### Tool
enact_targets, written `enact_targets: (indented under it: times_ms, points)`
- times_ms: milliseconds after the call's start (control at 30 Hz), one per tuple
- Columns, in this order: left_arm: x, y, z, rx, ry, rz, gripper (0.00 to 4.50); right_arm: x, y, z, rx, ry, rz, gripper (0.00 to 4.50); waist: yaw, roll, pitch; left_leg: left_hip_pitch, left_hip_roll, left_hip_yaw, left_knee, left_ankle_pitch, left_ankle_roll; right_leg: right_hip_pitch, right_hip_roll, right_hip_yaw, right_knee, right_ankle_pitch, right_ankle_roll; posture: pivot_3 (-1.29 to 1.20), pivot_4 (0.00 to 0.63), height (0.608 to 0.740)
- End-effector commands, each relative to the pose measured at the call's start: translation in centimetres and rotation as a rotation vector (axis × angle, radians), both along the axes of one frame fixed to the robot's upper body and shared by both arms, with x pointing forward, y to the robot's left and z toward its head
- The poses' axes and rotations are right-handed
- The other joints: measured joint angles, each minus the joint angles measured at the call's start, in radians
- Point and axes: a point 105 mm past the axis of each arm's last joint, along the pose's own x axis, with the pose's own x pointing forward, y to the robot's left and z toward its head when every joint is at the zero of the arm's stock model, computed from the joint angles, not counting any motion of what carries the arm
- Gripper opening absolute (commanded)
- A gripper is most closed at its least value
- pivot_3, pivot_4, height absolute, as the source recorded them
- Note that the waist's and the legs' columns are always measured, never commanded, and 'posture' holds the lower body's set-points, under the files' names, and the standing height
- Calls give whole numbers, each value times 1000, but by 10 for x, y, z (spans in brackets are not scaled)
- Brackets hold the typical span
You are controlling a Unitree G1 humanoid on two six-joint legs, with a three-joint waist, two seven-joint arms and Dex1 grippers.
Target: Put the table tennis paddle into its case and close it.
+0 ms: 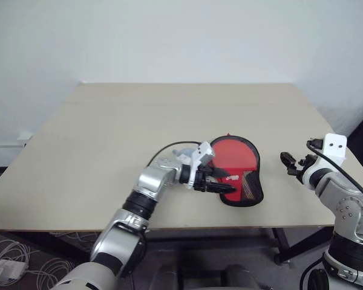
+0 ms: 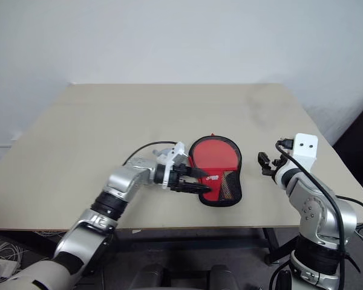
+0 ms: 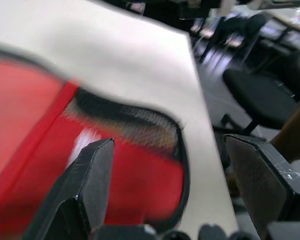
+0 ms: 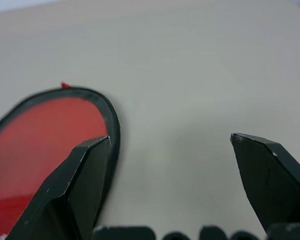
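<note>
The case (image 1: 236, 162) lies flat on the table, right of centre near the front edge. It is paddle-shaped with black edging, a round red face, a white logo and dark mesh at its near end. I cannot tell the table tennis paddle apart from the red of the case. My left gripper (image 1: 224, 181) hovers open over the case's near-left rim, pointing right, with nothing between its fingers. In the left wrist view the case's mesh end (image 3: 135, 125) sits between the spread fingers. My right gripper (image 1: 288, 163) stands open and empty above the table, right of the case and apart from it.
The beige table (image 1: 139, 121) has wide bare room to the left and behind the case. Its front edge runs just under the case, its right edge near my right arm. Cables (image 1: 6, 266) lie on the floor at left. A dark chair (image 3: 260, 95) stands beyond the table.
</note>
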Motion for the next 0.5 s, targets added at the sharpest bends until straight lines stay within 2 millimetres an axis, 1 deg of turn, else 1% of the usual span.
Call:
enact_targets:
  times_ms: [33, 100, 167, 267, 367, 500]
  points:
    - [7, 24, 9, 12, 123, 129, 3724, 4, 4, 6, -3, -52, -7, 4183, 0, 0, 0, 0, 0, 0, 0, 0, 0, 0, 0, 0, 0, 0, 0, 0, 0, 728]
    - [7, 31, 9, 0, 179, 176, 3724, 6, 6, 4, 1, -53, -7, 4183, 1, 0, 0, 0, 0, -1, 0, 0, 0, 0, 0, 0, 0, 0, 0, 0, 0, 728]
    - [7, 31, 5, -5, 251, 215, 3724, 8, 7, 1, 8, -48, -9, 4183, 5, 0, 0, 0, 0, -1, 0, 0, 0, 1, -1, -1, 0, 0, 0, 0, 0, 728]
    - [8, 22, -6, -10, 366, 270, 3724, 12, 7, -1, 12, -44, -10, 4183, 6, 0, 0, 0, -1, -1, 1, 0, 0, 1, -1, -1, -1, 0, 0, 0, 0, 728]
    - [3, 15, -18, 4, 472, 300, 3724, 13, 6, 0, 9, -45, -12, 4183, 4, 0, 0, 0, -1, -1, 1, 0, 0, 1, 0, -1, 0, 0, 0, 0, 0, 728]
    - [3, 11, -23, -2, 548, 324, 3724, 12, 3, 0, 6, -46, -17, 4183, -1, 0, 0, 0, -1, -1, 0, 0, 0, 0, 0, 0, 0, 0, 0, 0, 0, 728]
